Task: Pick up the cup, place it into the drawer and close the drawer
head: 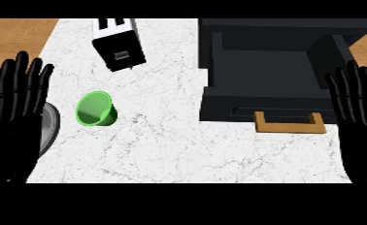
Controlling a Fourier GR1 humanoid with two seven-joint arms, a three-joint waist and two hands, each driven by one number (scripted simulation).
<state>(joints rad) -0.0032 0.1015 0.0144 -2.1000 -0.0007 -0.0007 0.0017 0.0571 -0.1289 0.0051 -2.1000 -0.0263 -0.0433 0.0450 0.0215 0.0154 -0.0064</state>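
Left of the open drawer (269, 76) on the counter (172, 141): cup (96, 108) nearer, toaster (118, 44) farther back.

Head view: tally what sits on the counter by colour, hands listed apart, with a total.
Green: 1, the cup
Black and white: 1, the toaster
Dark grey: 1, the open drawer with its tan handle
Grey: 1, a plate rim at the left edge
Black hands: 2, left hand, right hand
Total: 4 things, 2 hands

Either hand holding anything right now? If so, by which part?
Nothing is held. The left hand and right hand are both open at the view's edges, fingers straight. The green cup lies on the counter, untouched.
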